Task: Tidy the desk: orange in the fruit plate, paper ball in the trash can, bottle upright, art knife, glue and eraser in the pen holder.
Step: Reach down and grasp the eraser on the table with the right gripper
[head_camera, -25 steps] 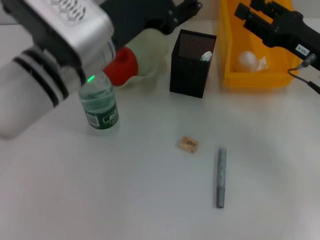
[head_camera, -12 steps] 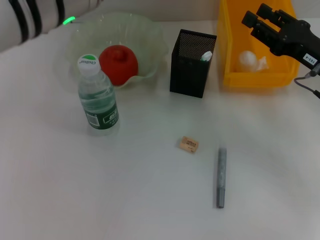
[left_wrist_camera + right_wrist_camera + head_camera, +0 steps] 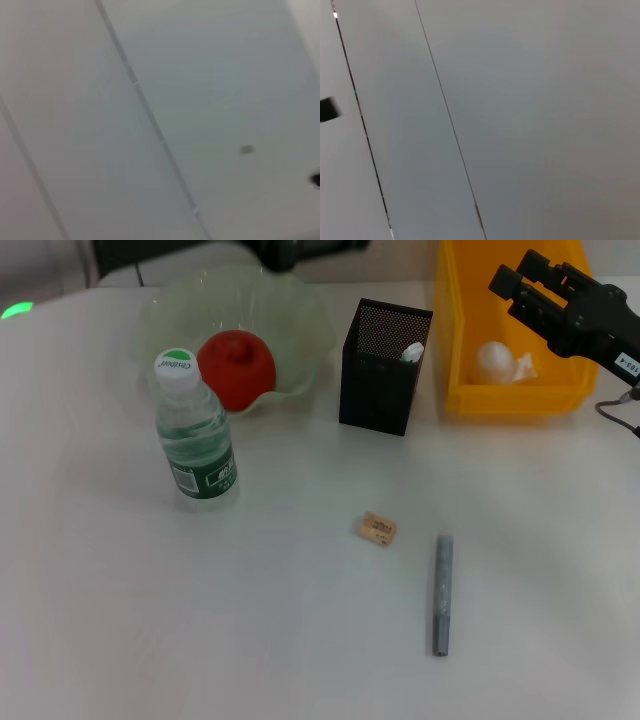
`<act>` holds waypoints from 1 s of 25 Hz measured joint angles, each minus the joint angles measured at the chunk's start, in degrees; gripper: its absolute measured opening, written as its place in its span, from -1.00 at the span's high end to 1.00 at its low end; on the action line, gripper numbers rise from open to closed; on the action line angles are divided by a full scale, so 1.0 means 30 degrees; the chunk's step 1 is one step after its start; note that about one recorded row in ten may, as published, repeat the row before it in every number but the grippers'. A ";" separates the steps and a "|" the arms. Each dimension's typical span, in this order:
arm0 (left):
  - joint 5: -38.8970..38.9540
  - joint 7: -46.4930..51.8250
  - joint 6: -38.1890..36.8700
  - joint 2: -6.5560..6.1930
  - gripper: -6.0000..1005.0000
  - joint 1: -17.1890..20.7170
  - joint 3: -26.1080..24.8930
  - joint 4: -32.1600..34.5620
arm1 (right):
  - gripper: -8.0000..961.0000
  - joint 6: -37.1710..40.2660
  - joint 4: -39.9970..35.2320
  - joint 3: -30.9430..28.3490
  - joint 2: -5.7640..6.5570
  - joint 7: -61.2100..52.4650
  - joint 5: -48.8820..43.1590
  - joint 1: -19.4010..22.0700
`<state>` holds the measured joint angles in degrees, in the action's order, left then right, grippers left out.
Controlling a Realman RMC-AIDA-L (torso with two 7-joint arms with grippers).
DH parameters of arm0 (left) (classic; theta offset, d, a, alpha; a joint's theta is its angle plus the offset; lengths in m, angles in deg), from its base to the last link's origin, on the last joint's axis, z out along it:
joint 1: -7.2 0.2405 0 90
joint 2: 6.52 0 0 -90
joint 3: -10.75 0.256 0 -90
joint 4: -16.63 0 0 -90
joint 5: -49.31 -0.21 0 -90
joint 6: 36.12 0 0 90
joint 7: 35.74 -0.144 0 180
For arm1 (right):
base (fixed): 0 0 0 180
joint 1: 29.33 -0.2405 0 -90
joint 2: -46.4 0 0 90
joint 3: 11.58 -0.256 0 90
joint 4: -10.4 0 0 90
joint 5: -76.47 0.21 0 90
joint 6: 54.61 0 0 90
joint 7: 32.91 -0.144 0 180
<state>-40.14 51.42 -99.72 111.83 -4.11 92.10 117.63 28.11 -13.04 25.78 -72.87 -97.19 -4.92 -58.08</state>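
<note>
Yellow trash can (image 3: 455,350) holds our paper ball (image 3: 493,360); our right pincer (image 3: 522,282) hovers above, spread. Left pincer's state: open.

There was one orange (image 3: 238,368), one bottle (image 3: 194,430), one eraser (image 3: 377,529), one paper ball (image 3: 497,362), one grey art knife (image 3: 441,594), and three containers.

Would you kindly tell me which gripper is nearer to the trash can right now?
Right. The right gripper hovers over the trash can, above the paper ball.
</note>
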 joint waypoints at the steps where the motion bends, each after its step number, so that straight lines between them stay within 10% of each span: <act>1: 0.0000 0.0000 0.0000 0.0000 -0.51 0.0000 0.0000 0.0000 | -0.18 0.0007 0.0001 0.0000 0.0002 0.0001 0.0000 0.0002; 12: 0.5242 -0.8574 -1.1866 0.0004 -0.50 0.1275 -0.3212 -1.0915 | -0.20 0.3420 -0.2112 0.0256 0.0033 0.0054 -0.0466 0.1398; 19: 0.3792 -1.3037 -1.2658 -0.0262 -0.50 0.1015 -0.4446 -1.9446 | -0.32 0.3725 -0.6535 0.0756 -0.0035 -0.5244 -0.3836 0.1621; 25: 0.2630 -1.5214 -1.2683 -0.0793 -0.50 0.0716 -0.5464 -2.4191 | -0.43 0.3603 -1.4570 0.5872 -0.0050 -1.4219 -0.9917 0.0466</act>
<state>-32.25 5.78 -137.77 109.45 -1.96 75.71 45.06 38.92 -56.75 43.40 -73.03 -139.84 -34.67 -56.68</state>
